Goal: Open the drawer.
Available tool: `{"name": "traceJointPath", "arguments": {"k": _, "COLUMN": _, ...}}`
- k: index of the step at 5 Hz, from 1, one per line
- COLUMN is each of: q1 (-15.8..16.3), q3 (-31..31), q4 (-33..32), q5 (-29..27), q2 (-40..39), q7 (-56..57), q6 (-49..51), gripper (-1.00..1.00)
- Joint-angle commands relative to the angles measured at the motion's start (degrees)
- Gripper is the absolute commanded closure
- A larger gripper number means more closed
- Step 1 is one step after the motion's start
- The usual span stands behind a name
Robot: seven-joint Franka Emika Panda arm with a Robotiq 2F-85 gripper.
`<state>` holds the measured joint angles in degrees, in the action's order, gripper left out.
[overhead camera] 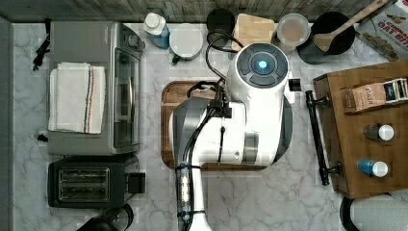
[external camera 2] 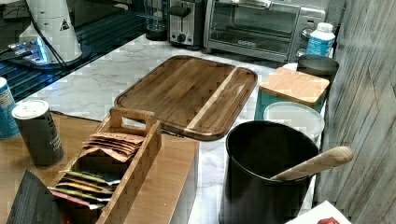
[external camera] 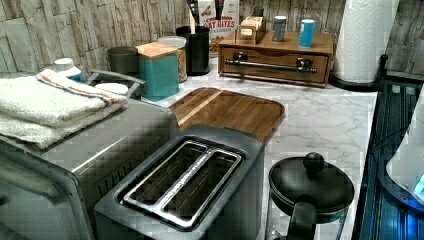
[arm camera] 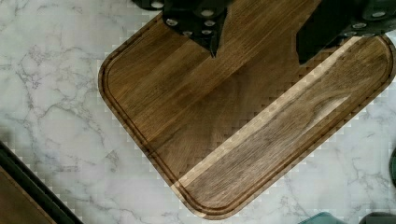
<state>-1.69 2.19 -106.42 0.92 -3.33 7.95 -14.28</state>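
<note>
The drawer (external camera: 275, 64) is the dark wooden front of a box cabinet (overhead camera: 370, 139) at the top view's right, and it looks shut. Its long black bar handle (overhead camera: 316, 137) sits on two posts, facing the arm; it also shows across the drawer front as handle (external camera: 272, 65). My white arm (overhead camera: 250, 110) hangs over the middle of the counter, left of the handle in the top view. In the wrist view my gripper (arm camera: 258, 56) is open, two black fingers (arm camera: 205, 23) apart, empty, above a cutting board (arm camera: 233, 121). A dark bar (arm camera: 32, 186) crosses one corner.
A toaster oven (overhead camera: 91, 86) with a folded towel and a toaster (overhead camera: 91, 183) stand at the top view's left. Jars, a teal canister (external camera: 160, 70) and a black utensil pot (external camera 2: 266, 172) line the back wall. A tea box (external camera 2: 107, 168) and bottles sit on the cabinet.
</note>
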Motion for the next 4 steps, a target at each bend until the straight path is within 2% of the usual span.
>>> {"name": "traceJointPath", "arguments": {"k": 1, "q1": -0.04, "q3": 0.07, "q4": -0.15, "q5": 0.00, "q2": 0.00, "q7": 0.03, "q6": 0.00, "gripper": -1.00}}
{"name": "traceJointPath", "arguments": {"k": 2, "q1": 1.17, "q3": -0.92, "q4": -1.85, "q5": 3.25, "q2": 0.38, "q7": 1.03, "q6": -0.50, "gripper": -1.00}}
{"name": "traceJointPath", "arguments": {"k": 3, "q1": 0.48, "q3": -0.90, "q4": -10.16, "q5": 4.71, "q2": 5.82, "q7": 12.41, "q6": -6.05, "gripper": -1.00}}
{"name": "traceJointPath", "arguments": {"k": 4, "q1": -1.00, "q3": 0.70, "q4": -13.63, "q5": 3.92, "q2": 8.61, "q7": 23.40, "q6": -6.50, "gripper": -1.00}}
